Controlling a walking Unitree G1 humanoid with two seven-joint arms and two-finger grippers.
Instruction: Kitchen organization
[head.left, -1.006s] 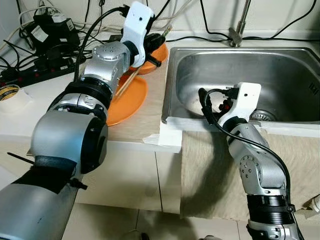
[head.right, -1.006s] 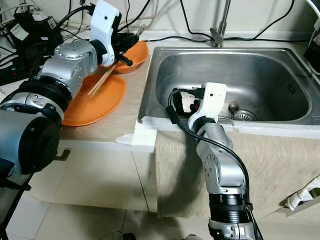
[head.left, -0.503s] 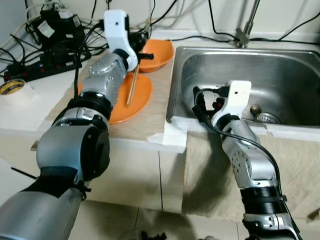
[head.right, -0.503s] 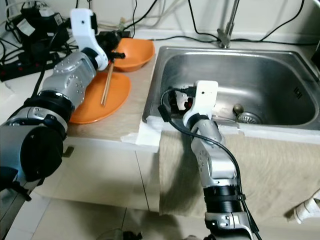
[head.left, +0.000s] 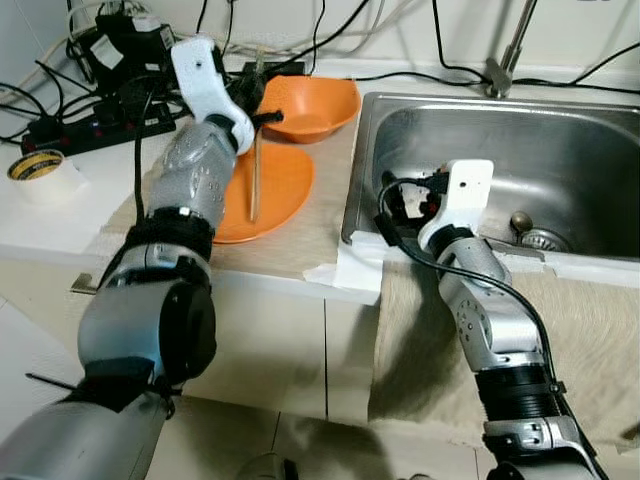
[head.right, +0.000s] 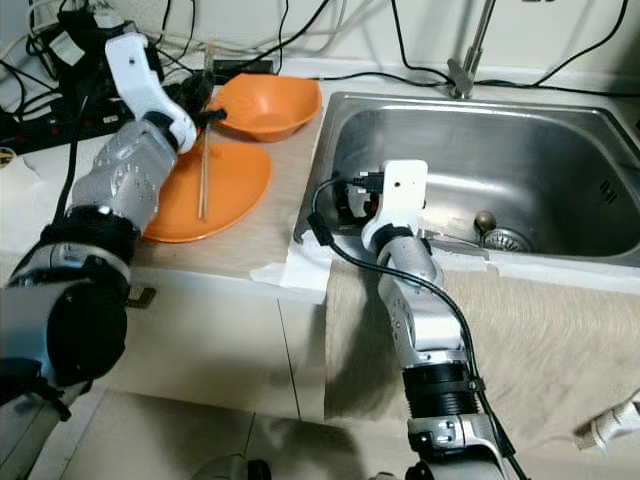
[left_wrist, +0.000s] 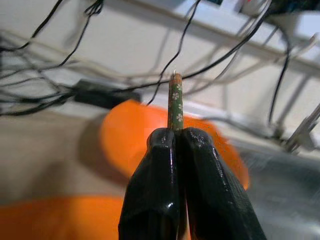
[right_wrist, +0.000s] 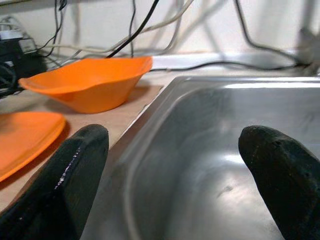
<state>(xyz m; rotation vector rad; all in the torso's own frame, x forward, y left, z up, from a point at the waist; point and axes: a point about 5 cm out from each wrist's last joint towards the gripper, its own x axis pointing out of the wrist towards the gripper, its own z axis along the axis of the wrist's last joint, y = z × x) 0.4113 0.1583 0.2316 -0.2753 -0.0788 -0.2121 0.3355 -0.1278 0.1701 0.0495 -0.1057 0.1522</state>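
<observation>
Nearest the robot, a beige cloth (head.left: 560, 330) hangs over the front edge of the tabletop (head.left: 290, 250) below the sink (head.right: 520, 150). The right arm rises in front of it, and the right claw (head.left: 400, 205) sits at the near left rim of the steel sink, its two black fingers (right_wrist: 75, 170) spread wide apart with nothing between them. In the right wrist view the fingers frame the sink's bare basin, with the orange bowl (right_wrist: 90, 85) beyond on the tabletop.

Further in, on the tabletop left of the sink, lies a flat orange plate (head.right: 235, 175). The left arm reaches across it, and the left claw (head.left: 258, 115) hovers between the plate and the orange bowl, which stands just behind the plate and close to the sink's far left corner. The left claw is clamped on a pair of chopsticks; the sticks hang almost upright, their lower ends over the plate, though whether they touch the plate cannot be told. In the left wrist view the fingers (left_wrist: 160, 200) press together on the pair, whose green, flower-patterned top pokes out above them.

At the sink's back edge stands the tap (head.right: 470, 50). To the far left are a roll of tape (head.left: 35, 165), a black power strip (head.left: 90, 125) and a tangle of cables (head.left: 300, 30) along the wall.
</observation>
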